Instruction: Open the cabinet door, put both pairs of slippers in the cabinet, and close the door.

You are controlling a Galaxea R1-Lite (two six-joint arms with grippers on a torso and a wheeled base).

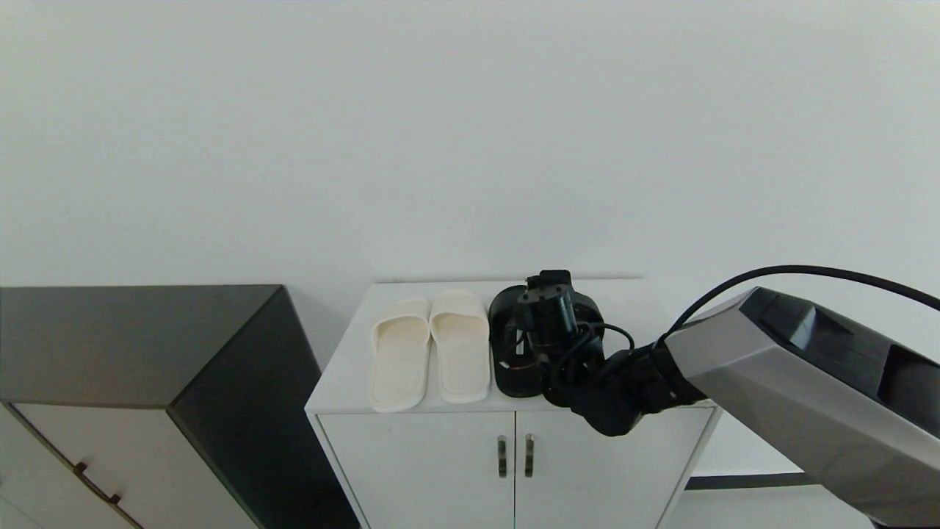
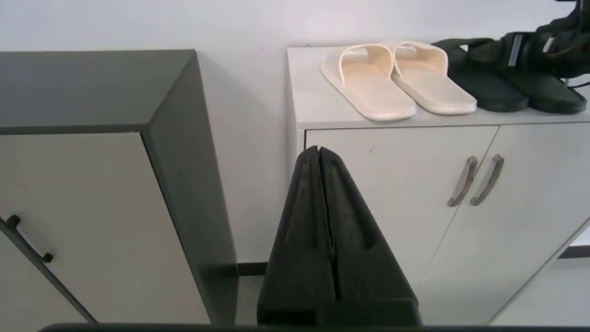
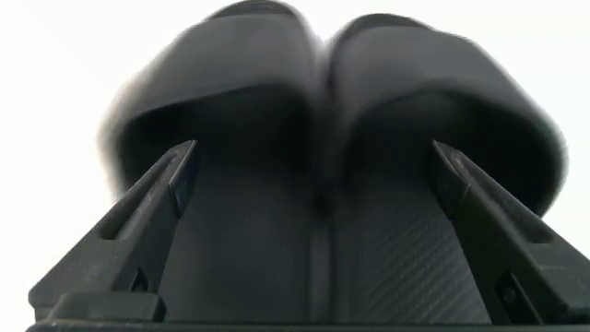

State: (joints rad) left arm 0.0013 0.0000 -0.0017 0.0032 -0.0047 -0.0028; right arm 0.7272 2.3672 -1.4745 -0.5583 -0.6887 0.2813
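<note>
Nearest you, your left claw (image 2: 319,157) hangs low in front of the cabinet (image 1: 418,470), pressed together and empty. Both doors are shut, handles (image 1: 514,455) side by side, so nothing can go inside yet. Grab slippers first and you tie up an arm the door may need. Up on the cabinet top, the white slippers (image 1: 429,349) lie just beside the black slippers (image 1: 512,371). Your right claw (image 3: 313,184) is spread wide, straddling the black pair. Squeeze off-centre and one slipper could slide out, or nudge the white pair. The wrist hides the right black slipper, I can't tell whether the fingers are touching, and the cabinet's interior is unseen.
</note>
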